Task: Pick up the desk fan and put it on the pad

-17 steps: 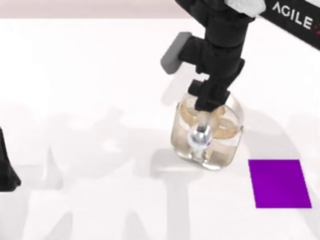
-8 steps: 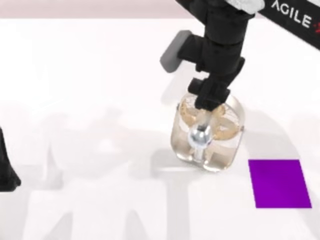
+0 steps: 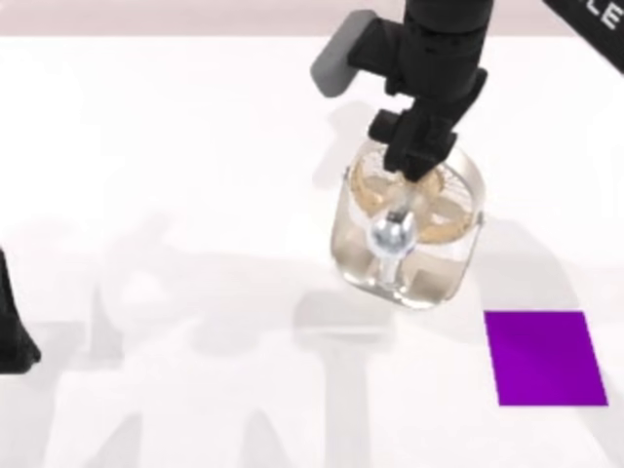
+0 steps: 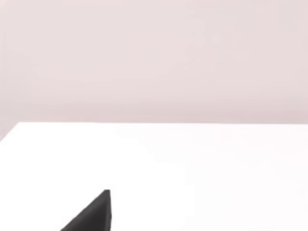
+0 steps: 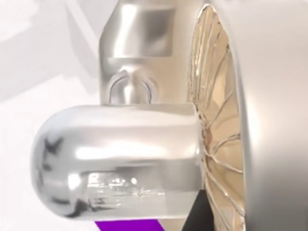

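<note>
Top view: the left end effector (image 3: 12, 336) sits parked at the counter's (image 3: 175, 146) near left edge; I cannot tell its finger state. The pad (image 3: 544, 357) lies near right, bare. Farther back, the right end effector (image 3: 414, 161) pinches the desk fan's (image 3: 408, 234) ring, the fan left of the pad, apart from it.

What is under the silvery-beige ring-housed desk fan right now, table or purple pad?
Bare white table: the desk fan hangs from the right gripper, apparently lifted. The flat purple square pad lies apart toward the table's right, uncovered. The fan hides the spot directly beneath it. Left arm is parked at the left edge.
</note>
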Motion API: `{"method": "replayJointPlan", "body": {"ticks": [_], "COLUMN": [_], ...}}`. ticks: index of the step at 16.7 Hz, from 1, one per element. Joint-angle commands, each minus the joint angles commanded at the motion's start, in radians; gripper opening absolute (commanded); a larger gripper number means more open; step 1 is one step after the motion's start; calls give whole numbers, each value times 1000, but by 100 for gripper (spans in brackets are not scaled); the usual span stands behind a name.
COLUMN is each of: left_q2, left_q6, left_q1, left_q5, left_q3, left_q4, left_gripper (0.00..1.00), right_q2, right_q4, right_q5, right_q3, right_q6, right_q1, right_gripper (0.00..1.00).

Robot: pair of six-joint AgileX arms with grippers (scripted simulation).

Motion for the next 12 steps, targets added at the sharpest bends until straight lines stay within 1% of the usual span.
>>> {"method": "replayJointPlan", "body": {"ticks": [5,7,10,12], "left_q2": [0,0,0,0], "left_q6": [0,0,0,0], "left_q1": [0,0,0,0], "left_q5": [0,0,0,0], "left_q3": [0,0,0,0], "left_q4": [0,0,0,0], "left_gripper": [100,100,100,100], "right_q2": [-4,-10,-39,-70], "right_q4": [-1,0,7,16], "right_q5": [0,-4,-17,-27], "right_q3": [2,-21,-105,-186], "right_q6": [1,31,154,289], "right_q1": [-5,-15,-51,-84], "right_gripper": [0,0,0,0]}}
